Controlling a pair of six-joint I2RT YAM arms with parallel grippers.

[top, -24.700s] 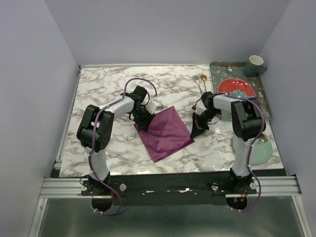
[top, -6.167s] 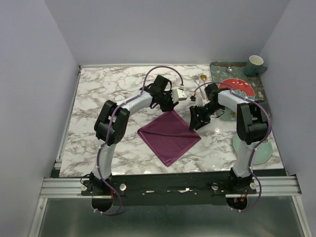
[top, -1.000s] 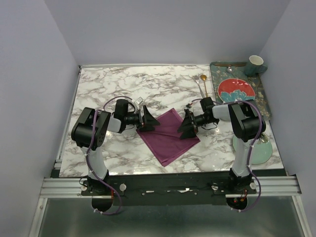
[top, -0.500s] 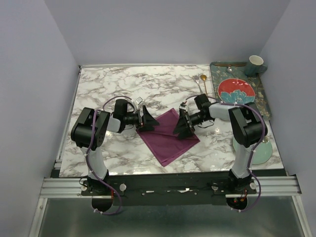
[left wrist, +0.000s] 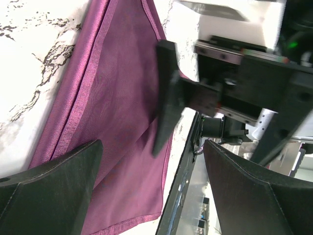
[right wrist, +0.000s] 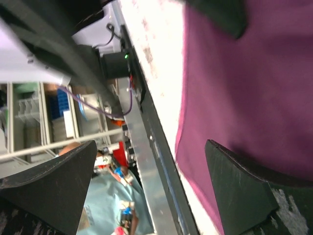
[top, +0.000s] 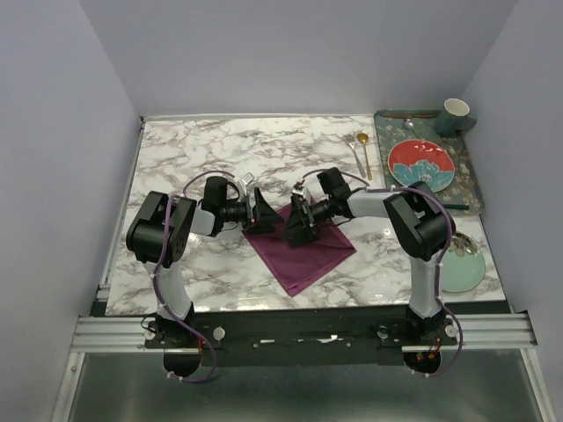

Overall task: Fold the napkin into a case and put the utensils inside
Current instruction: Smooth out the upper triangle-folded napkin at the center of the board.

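2 grippers, our left gripper [top: 261, 217] and right gripper [top: 297, 225], sit splayed and empty, close together over the far corner of the napkin [top: 305, 252]; whether they touch the cloth we cannot tell. The fork [top: 353, 154] and spoon [top: 363, 146] lie well beyond the napkin. If we close now, our fingers might clash, or pinch only 1 slippery layer and skew the fold.

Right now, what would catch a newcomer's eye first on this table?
A plum napkin lies like a diamond mid-table, with the left gripper and right gripper facing each other low over its far half, both open. At the far right, a red plate sits on a patterned tray.
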